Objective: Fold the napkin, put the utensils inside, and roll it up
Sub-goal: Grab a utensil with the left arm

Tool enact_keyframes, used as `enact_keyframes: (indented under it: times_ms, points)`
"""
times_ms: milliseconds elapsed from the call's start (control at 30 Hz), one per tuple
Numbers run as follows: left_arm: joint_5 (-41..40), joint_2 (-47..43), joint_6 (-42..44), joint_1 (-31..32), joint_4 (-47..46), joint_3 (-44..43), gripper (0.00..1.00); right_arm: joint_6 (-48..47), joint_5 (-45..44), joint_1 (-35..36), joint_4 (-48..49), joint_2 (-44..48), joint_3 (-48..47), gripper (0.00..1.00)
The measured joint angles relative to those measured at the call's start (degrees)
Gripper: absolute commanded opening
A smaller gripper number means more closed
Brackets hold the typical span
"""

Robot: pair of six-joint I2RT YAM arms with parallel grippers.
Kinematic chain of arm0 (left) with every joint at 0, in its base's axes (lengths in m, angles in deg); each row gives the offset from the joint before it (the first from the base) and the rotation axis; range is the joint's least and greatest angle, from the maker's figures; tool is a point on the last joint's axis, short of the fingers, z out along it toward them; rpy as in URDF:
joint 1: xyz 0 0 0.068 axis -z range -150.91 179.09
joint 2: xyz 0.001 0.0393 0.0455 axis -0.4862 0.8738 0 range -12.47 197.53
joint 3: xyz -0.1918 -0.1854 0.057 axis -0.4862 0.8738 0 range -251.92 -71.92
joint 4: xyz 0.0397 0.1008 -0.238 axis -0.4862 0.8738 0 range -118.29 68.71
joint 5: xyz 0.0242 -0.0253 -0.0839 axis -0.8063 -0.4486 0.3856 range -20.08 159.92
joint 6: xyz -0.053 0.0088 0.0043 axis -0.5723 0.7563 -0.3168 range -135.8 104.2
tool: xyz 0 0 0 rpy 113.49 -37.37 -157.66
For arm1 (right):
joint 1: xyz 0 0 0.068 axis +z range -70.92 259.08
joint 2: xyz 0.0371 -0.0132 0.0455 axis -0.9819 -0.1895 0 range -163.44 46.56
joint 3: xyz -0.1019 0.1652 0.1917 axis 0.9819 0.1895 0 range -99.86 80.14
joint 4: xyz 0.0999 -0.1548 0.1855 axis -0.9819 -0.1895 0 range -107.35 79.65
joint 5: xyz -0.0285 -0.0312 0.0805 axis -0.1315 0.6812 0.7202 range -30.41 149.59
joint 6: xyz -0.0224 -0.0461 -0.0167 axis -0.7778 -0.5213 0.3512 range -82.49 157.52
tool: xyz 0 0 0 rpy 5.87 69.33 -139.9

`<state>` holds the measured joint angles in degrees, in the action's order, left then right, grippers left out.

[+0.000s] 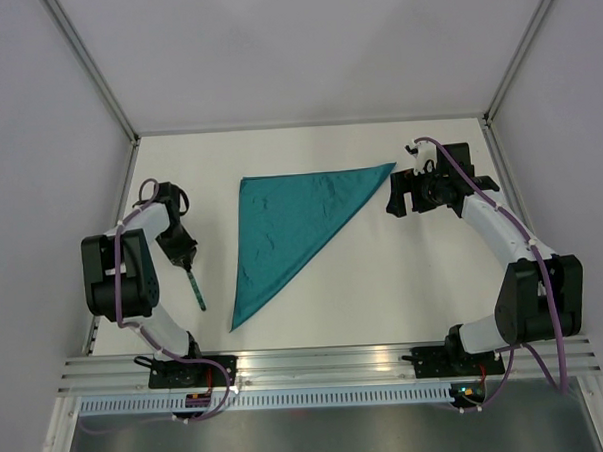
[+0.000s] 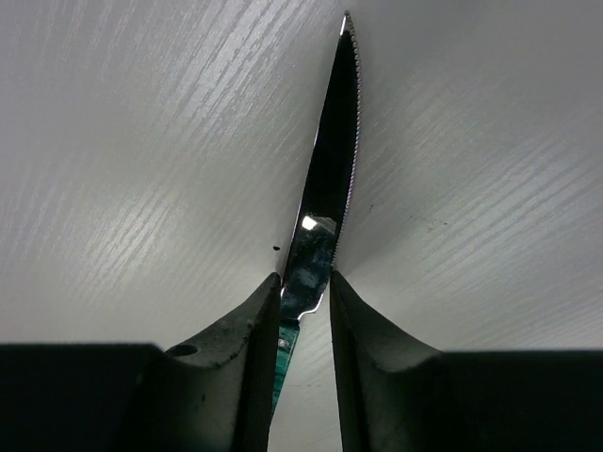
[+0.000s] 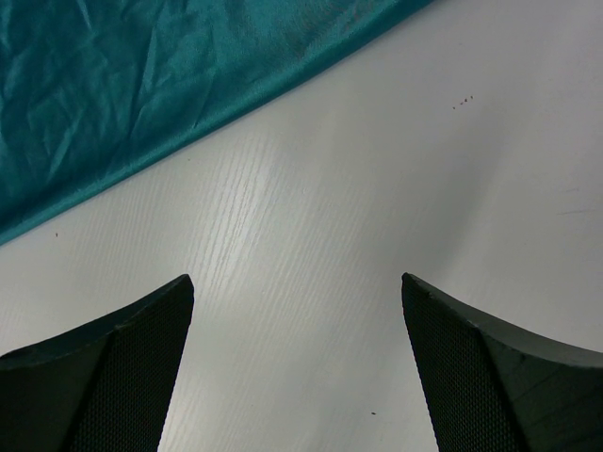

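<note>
Left claw [image 2: 306,279] first: its jaws stand narrow on either side of the knife [image 2: 332,160], the fingertips [image 2: 259,315] right at the heel of the blade where it meets the green handle. Whether they truly pinch the steel or only flank it, I cannot tell. The right claw [image 3: 297,294] is spread wide with nothing but bare table [image 1: 384,282] between its jaws, just beside the napkin's right-hand corner and not touching it.

The napkin [image 1: 286,222] lies flat in the middle of the table as a teal triangle, with one long edge along the far side and a point trailing toward the near edge. It looks already folded once, corner to corner. The cloth is creased and faintly shiny, so I judge it light, limp and rather slippery. It would be best pinched at a corner or a folded edge, since a grip in the middle would only bunch it.

The knife lies on the table well to the left of the napkin. It should be stiff, thin and low against the surface (awkward to get under) and slick on its polished, serrated blade. The handle, or that heel, seems the surer hold.

No tray, cup or box is in view. The napkin is the only wrapper here, and nothing rests on it yet.
</note>
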<state>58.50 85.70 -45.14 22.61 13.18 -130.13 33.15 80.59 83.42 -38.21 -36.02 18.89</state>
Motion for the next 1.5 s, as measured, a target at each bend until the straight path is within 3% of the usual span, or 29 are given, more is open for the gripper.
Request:
enact_keyframes:
  times_ms: [167, 433, 933, 1133, 1367, 1500]
  points:
    - [0.94, 0.68, -0.37, 0.5, 0.0, -0.9, 0.32, 0.0, -0.11, 0.02, 0.0, -0.11, 0.0, 0.96]
    - [2.82, -0.02, -1.88, 1.51, -2.05, -0.52, 0.5, 0.0, -0.31, 0.0, 0.0, -0.68, 0.0, 0.96]
    - [2.51, -11.28, -8.13, 3.65, -3.87, 11.78, 0.5, -0.07, -1.33, 0.02, 0.02, -0.74, 0.0, 0.95]
    - [2.62, -11.02, -8.76, 4.11, -4.28, 11.74, 0.34, -0.26, -1.73, 0.0, 0.02, -0.74, 0.0, 0.96]
    - [2.8, -9.7, -8.79, 4.59, -4.22, 10.56, 0.02, -0.44, -1.86, 0.02, 0.02, -0.9, 0.0, 0.95]
    - [2.51, -8.87, -7.74, 4.63, -3.3, 9.44, 0.02, -0.44, -1.86, 0.02, 0.02, -1.01, 0.0, 0.95]
